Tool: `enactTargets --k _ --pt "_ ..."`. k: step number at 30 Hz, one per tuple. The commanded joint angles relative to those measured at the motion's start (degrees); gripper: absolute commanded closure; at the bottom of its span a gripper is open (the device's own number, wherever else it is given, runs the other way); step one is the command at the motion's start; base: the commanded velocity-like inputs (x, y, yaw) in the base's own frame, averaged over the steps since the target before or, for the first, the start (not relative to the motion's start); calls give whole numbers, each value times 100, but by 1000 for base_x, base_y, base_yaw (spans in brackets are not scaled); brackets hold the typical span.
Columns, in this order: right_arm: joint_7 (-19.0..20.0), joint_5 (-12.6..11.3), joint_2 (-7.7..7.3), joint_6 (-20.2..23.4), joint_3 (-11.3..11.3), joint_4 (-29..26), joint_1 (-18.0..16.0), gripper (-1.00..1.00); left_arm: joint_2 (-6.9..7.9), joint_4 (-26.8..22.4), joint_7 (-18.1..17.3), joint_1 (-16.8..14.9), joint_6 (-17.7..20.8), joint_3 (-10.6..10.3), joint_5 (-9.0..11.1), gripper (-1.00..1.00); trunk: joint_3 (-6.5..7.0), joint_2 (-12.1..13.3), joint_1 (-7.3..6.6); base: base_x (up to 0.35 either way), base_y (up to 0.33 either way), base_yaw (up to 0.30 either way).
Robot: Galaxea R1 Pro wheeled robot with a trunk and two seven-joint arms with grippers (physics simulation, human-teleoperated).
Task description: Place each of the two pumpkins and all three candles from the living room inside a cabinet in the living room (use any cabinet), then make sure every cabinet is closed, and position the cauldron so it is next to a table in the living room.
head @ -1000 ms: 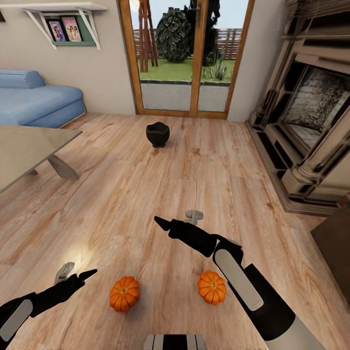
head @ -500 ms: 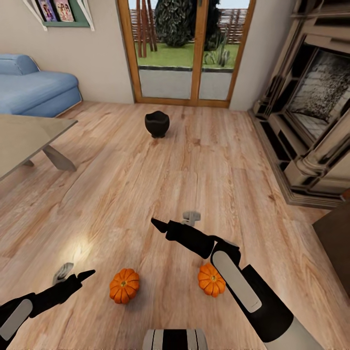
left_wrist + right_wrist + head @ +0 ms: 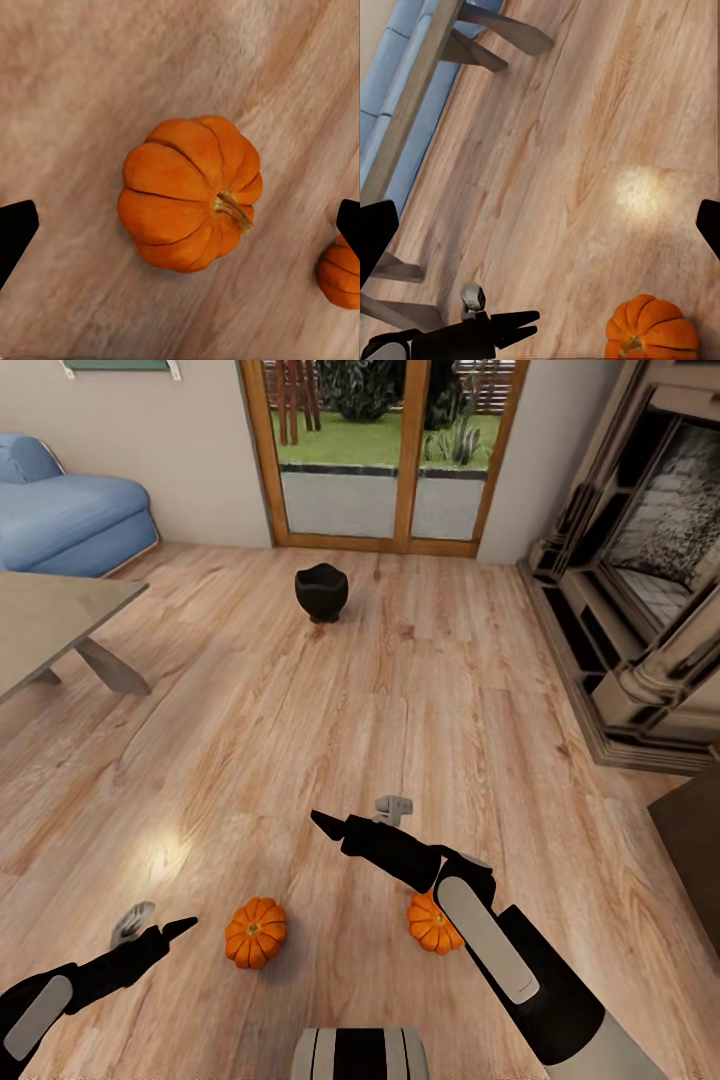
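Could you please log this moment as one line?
phase: approach | left gripper: open above pumpkin | right gripper: empty | pumpkins, cauldron: on floor

Wooden floor [image 3: 300, 720] with two pumpkins [image 3: 255, 932], black cauldron [image 3: 321, 593].

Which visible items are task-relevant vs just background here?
Task items: left pumpkin, right pumpkin, cauldron.

Background: coffee table, blue sofa, fireplace, glass patio doors, wood floor.
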Motion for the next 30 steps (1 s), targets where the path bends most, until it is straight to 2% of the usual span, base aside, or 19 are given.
enactTargets --k 1,8,24,30 --pt "-31 -44 -4 11 6 -8 -6 -100 -21 -5 97 -2 41 14 36 -100 -27 -3 1 0 0 0" --pt "-32 -44 -4 12 6 1 -4 -100 -78 -51 325 -2 28 12 39 -100 -182 -12 19 0 0 0" --pt "-32 -36 15 -4 15 8 -4 -100 -91 -77 341 -2 19 6 6 -100 -536 -34 61 0 0 0" --pt "-32 3 29 0 22 -2 -4 -100 -165 -93 338 -2 -5 -10 -19 -100 -669 -42 76 0 0 0"
